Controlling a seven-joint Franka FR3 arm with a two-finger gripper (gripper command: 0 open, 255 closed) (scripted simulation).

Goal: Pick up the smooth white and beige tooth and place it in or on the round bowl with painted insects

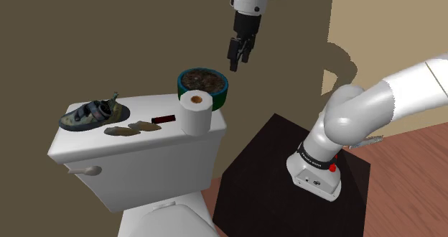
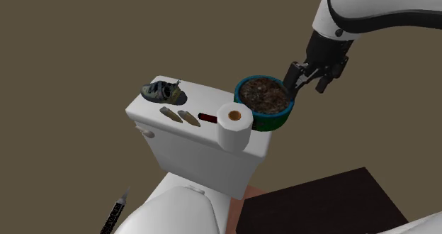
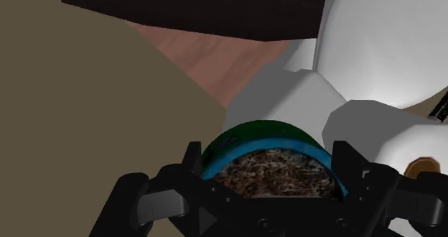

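1. The tooth point(image 1: 120, 131) point(image 2: 168, 113) is, as far as I can tell, the paler of two slim beige pieces lying flat on the tank point(image 1: 143, 156) point(image 2: 205, 151) lid. I cannot be sure which of the two it is.
2. The browner piece point(image 1: 148, 126) point(image 2: 188, 116) lies just beside it, on the bowl's side.
3. A small dark red block point(image 1: 164, 118) point(image 2: 207, 117) sits next along, between that piece and the roll point(image 1: 196, 112) point(image 2: 234, 125), which stands upright at the lid's front edge.
4. On the tooth's other side a camouflage-patterned shoe point(image 1: 92, 115) point(image 2: 163, 92) rests at the far end of the lid.
5. The bowl point(image 1: 215, 93) point(image 2: 273, 120) point(image 3: 244, 138) has a blue and green wall and a brown speckled inside. It sits behind the roll at the lid's end, well apart from the tooth.
6. My gripper point(image 1: 235, 64) point(image 2: 290, 84) point(image 3: 269, 156) hangs above the bowl's rim, clear of it. The fingers are spread, with nothing between them.
7. My dark stand point(image 1: 273, 178) is beside the tank.
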